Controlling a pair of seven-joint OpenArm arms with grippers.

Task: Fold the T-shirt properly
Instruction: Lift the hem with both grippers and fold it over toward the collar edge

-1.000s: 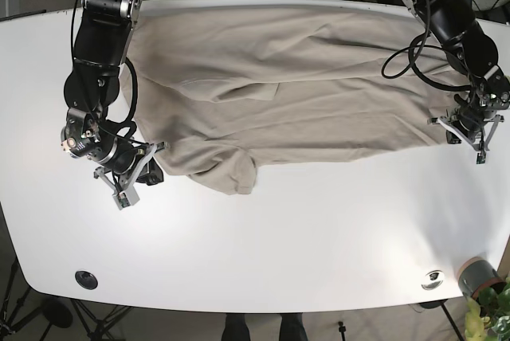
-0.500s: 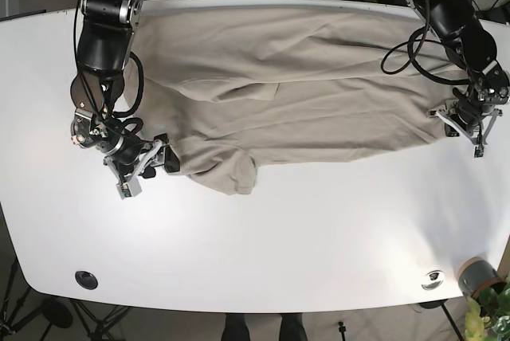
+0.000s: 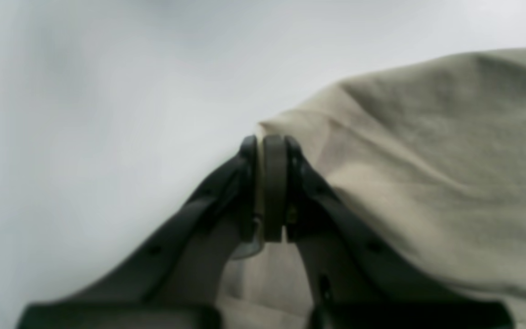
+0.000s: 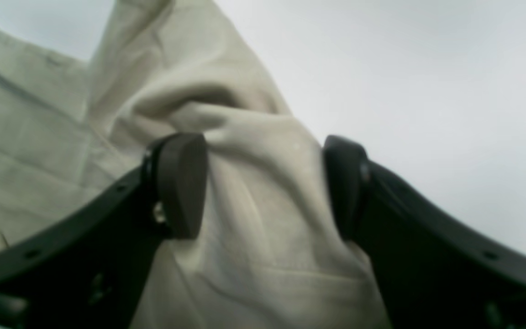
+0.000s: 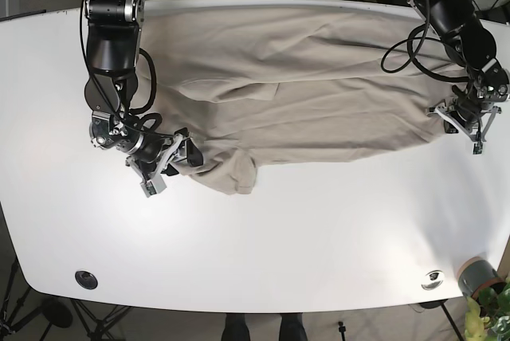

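Lying spread on white surface: beige T-shirt. Left pincer clenched on hem corner; right pincer released, straddling bunched fabric.

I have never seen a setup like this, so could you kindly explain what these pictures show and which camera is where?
This is a two-armed robot folding a beige T-shirt spread on a white table. One picture looks down from overhead; the other two come from cameras on each wrist. The left gripper, at the overhead picture's right edge, is shut on the shirt's edge. The right gripper is open, its fingers either side of a bunched fold. A plant sits at the table's corner.
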